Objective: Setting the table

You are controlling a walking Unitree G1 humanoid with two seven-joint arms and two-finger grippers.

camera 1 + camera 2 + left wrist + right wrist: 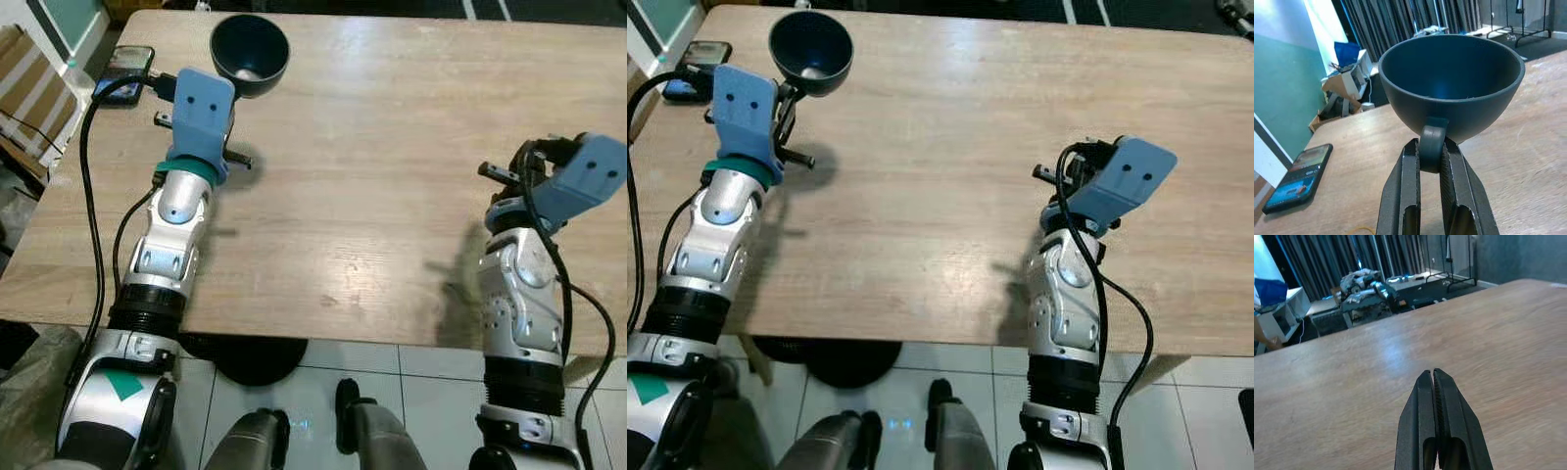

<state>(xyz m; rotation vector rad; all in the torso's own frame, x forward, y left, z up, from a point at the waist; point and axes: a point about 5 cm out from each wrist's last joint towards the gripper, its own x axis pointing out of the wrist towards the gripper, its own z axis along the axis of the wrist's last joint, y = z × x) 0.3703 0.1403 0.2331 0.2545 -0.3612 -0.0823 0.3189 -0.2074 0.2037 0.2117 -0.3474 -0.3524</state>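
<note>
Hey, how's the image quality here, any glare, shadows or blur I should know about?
Left eye view: soft glare on the table, arm shadows on the wood. Left wrist view: sharp on the cup held by the left hand, window washed out. Right wrist view: wood near the shut right hand looks blurred.

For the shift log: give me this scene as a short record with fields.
surface: wooden table
left end effector: shut on the handle of the dark cup
cup position: far left part of the table, upright
right end effector: shut, holding nothing, over bare table on the right
other item: phone beside the cup, near the table's left edge
</note>
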